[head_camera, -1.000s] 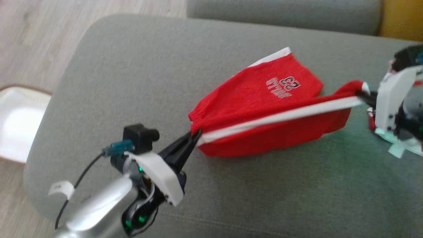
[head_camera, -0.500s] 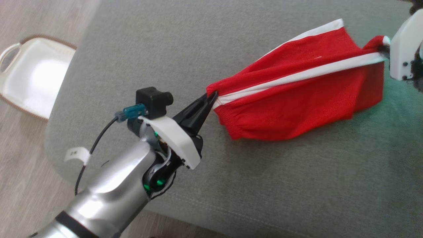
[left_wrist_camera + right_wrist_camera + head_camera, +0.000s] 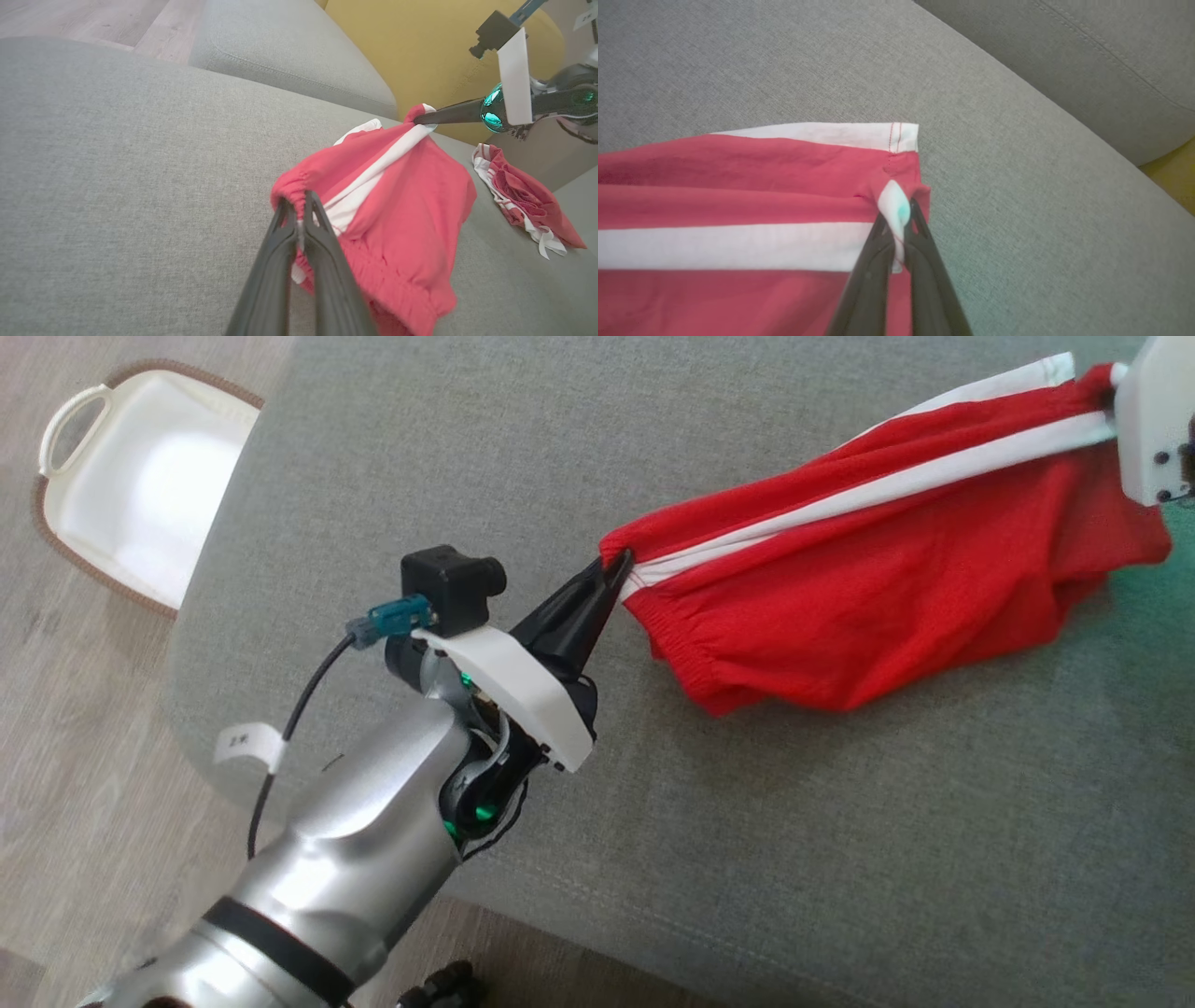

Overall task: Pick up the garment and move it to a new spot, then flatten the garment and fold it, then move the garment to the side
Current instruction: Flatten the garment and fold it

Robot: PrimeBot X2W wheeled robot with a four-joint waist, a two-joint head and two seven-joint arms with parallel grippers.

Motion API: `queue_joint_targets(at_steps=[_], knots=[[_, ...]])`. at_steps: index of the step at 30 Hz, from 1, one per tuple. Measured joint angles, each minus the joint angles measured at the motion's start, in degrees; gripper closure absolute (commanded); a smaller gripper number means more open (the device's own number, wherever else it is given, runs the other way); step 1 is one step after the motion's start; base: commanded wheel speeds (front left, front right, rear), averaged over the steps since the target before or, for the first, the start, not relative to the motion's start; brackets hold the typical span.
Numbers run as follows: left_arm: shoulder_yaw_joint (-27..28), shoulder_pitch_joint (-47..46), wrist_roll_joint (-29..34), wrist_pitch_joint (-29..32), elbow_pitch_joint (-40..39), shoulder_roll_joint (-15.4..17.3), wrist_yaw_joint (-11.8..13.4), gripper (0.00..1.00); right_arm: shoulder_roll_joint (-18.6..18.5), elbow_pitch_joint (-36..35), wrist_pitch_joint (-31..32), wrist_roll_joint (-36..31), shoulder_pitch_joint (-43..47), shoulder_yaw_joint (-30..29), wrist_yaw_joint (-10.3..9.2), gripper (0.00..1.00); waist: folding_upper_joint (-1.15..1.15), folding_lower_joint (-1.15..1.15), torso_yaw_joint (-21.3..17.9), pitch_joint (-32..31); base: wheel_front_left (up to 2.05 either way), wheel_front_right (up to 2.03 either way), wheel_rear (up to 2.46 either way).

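Over the grey sofa cushion [image 3: 747,859] the red shorts [image 3: 896,579] are strung out between both arms, so the thing to watch is the long axis. From the head view it runs from roughly 8 o'clock up to 2 o'clock, right along the white side stripe [image 3: 887,485].

The left gripper [image 3: 614,565] is clamped tight on the elastic waistband [image 3: 686,658] at the 8 o'clock end. The right gripper [image 3: 899,224] is pinched closed on the leg hem [image 3: 896,137] at the 2 o'clock end. So neither arm is nearer; each owns one end.

The stripe looks taut, and the rest of the fabric sags off it toward 5 o'clock and seems to rest on the cushion.

My guess is that laying it flat means lowering both ends together while keeping that line stretched, or the slack bunches underneath. A second red garment [image 3: 523,200] lies well apart, over by the right arm.
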Motion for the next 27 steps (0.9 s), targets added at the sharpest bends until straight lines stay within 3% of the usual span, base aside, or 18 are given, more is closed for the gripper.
queue_joint_targets(at_steps=[6, 7, 8, 9, 10, 21, 27], knots=[[0.99, -0.68, 0.58, -0.35, 2.66, -1.72, -0.63, 1.00, -0.83, 0.80, -3.26, 0.04, -2.50, 5.13, 0.00, 1.00, 0.00, 0.00, 0.69, 1.34, 0.00, 0.00, 0.00], [1.40, -0.68, 0.76, -0.48, 2.96, -2.07, -0.91, 0.96, -1.05, 1.01, -4.19, 0.04, -3.00, 6.09, 0.00, 1.00, 0.00, 0.00, 0.78, 1.55, 0.00, 0.00, 0.00], [1.57, -0.73, 1.03, -0.48, 3.22, -2.33, -1.11, 0.78, -1.37, 1.12, -5.33, 0.01, -3.42, 6.87, 0.00, 0.53, 0.00, 0.00, 0.86, 1.75, 0.00, 0.00, 0.00], [1.65, -0.84, 1.18, -0.49, 3.67, -2.61, -1.12, 0.08, -1.60, 1.41, -6.78, -0.10, -3.86, 7.46, 0.00, 0.00, 0.00, 0.00, 0.94, 1.95, 0.00, 0.00, 0.00], [1.71, -0.93, 1.49, -0.51, 4.21, -2.80, -1.12, 0.00, -1.82, 1.96, -8.15, -0.35, -4.50, 8.17, 0.00, 0.00, 0.00, 0.00, 1.00, 2.13, 0.00, 0.00, 0.00], [5.97, -1.11, 5.02, -0.56, 7.00, -2.72, -1.01, 0.00, -1.36, 8.04, -21.68, 0.42, -6.02, 12.50, 0.00, 0.00, 0.00, 0.00, -1.90, 0.75, 0.00, 0.00, 0.00], [9.60, 0.07, 7.24, -0.56, 6.65, -1.25, 0.07, 0.00, 1.60, 8.82, -33.05, 3.03, -4.75, 12.83, 0.00, 0.00, 0.00, 0.00, -4.84, -2.21, 0.00, 0.00, 0.00]])
